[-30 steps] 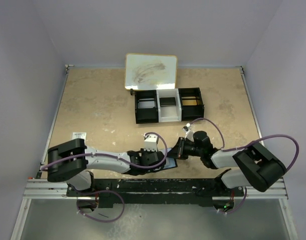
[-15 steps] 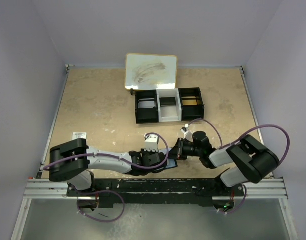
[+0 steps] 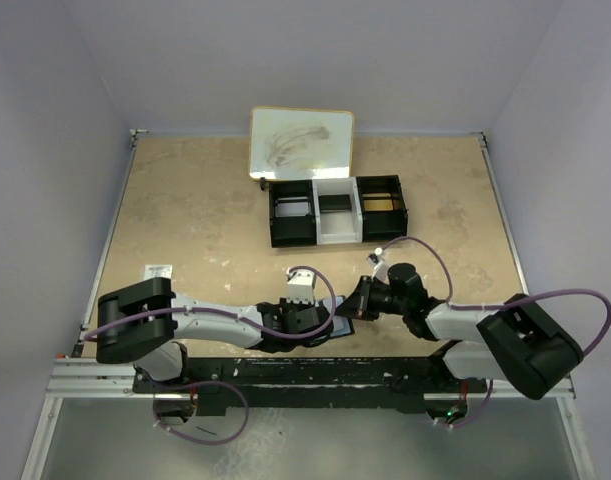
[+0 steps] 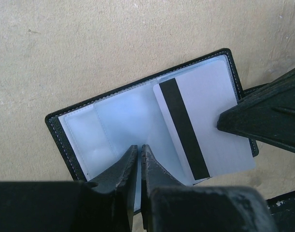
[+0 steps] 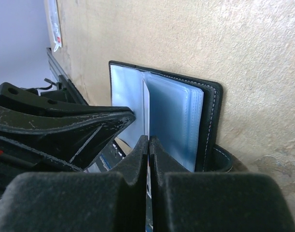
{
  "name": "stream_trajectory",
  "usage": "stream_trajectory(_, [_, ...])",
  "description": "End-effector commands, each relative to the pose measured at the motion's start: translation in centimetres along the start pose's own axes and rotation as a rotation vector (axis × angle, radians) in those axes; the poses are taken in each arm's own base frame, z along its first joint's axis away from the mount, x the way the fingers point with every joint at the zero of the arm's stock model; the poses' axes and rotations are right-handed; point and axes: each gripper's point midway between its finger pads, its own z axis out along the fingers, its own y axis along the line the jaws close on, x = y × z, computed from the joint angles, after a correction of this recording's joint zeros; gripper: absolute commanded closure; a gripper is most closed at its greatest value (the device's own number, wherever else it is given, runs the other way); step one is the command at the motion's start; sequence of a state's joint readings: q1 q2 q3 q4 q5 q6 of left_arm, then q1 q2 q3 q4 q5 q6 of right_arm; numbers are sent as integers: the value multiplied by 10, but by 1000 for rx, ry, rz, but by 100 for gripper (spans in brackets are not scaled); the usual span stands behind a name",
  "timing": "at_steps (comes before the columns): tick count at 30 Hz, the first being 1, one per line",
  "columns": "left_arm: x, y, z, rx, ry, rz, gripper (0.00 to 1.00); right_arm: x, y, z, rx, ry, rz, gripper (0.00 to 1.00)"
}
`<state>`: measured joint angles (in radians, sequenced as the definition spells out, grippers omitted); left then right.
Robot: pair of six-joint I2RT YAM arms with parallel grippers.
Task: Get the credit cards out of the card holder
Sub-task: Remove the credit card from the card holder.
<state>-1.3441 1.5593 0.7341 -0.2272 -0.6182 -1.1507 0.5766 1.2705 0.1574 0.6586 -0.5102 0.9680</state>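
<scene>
Card holder [image 4: 113, 121] lies open on the table [image 4: 89, 43] between the two grippers. On its left, the left gripper [image 4: 139, 147] appears clenched on the card holder's clear sleeve. A white card [image 4: 205, 121] pokes out rightward along the long axis, its edge apparently pinched in the closed right gripper [image 5: 148, 140]. Only a black magnetic stripe shows; no legible writing.

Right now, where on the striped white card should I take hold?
Probably the corner of the card jutting past the black edge of the card holder, approached from that outer side; the rest is tilted up off the holder.
</scene>
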Motion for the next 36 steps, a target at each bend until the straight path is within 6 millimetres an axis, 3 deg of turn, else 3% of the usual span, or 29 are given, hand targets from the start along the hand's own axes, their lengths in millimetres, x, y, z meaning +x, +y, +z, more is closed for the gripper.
stream_trajectory(1, [-1,7,-4,-18,-4,23,94,-4,-4,4,14,-9,-25,99])
stream_trajectory(7, [-33,1,-19,-22,-88,-12,83,-3,-7,7,12,-8,-13,100])
stream_trajectory(10, [-44,-16,-27,53,-110,-44,77,-4,-7,7,14,-10,-11,100])
stream_trajectory(19, [-33,-50,-21,184,-56,-56,75,-2,-9,7,15,-11,-6,99])
stream_trajectory(29, [2,-35,3,140,20,-32,82,0,-5,7,-3,2,-12,96])
stream_trajectory(36, [8,1,5,20,13,-7,87,2,0,6,-34,19,-19,88])
